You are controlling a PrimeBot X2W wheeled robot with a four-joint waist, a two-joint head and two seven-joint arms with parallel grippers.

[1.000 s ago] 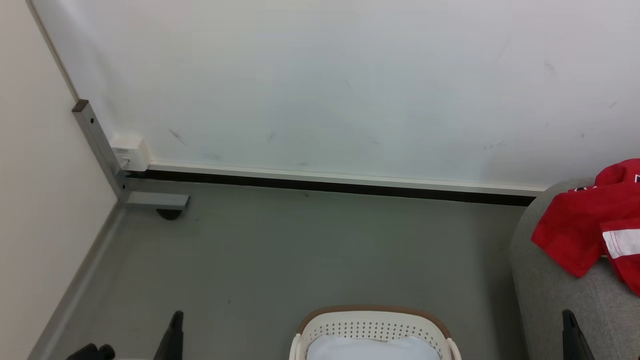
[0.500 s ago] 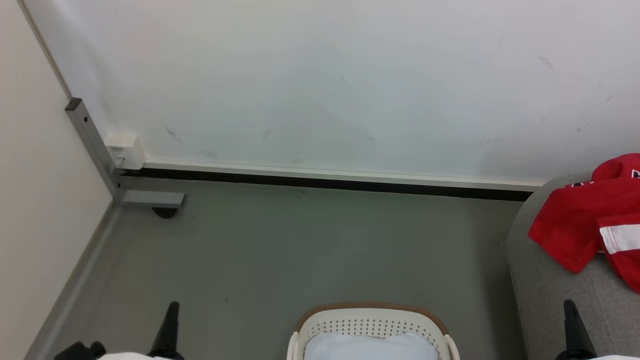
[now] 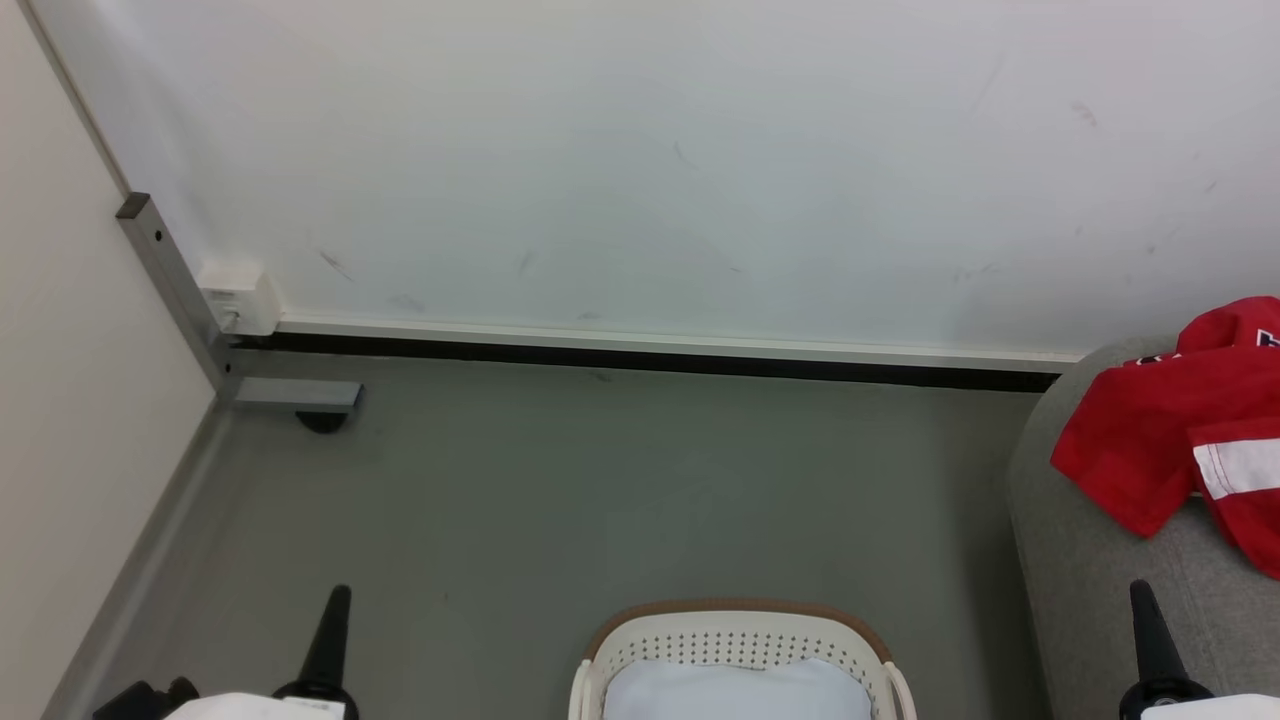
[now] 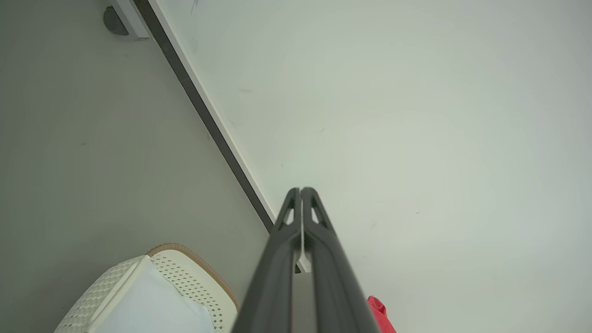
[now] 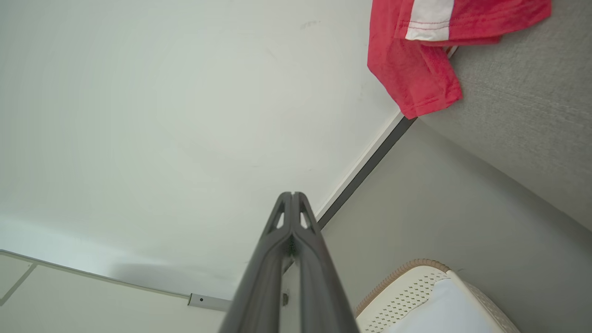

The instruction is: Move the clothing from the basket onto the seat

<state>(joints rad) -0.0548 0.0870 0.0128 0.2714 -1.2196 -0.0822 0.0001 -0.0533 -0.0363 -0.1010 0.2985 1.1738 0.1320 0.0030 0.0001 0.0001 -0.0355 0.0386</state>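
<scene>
Clothing (image 3: pixel 1135 450) on seat (image 3: pixel 1080 600); basket (image 3: pixel 735 640) holds cloth (image 3: pixel 735 697).

Red jersey (image 3: pixel 1130 440) (white stripe trim), light grey seat (image 3: pixel 1080 580), cream perforated brown-rimmed basket (image 3: pixel 740 648).

Rear wall (image 3: pixel 640 150): white and flat, with several faint dark scuffs. Left wall (image 3: pixel 60 400): cream, meeting the rear wall at a corner fitted with a grey metal post (image 3: pixel 165 265). A small white box (image 3: pixel 238 298) sits beside the post's lower end. A pale skirting strip (image 3: pixel 650 346) runs along the rear wall, with a dark band (image 3: pixel 650 362) directly beneath. A grey metal foot (image 3: pixel 297 394) lies at the corner, a dark round pad (image 3: pixel 322 422) under it. Floor (image 3: pixel 600 500): plain grey, lightly marked. A light grey upholstered seat (image 3: pixel 1080 560) stands at the right, close to the rear wall. Lighting is even and soft.
</scene>
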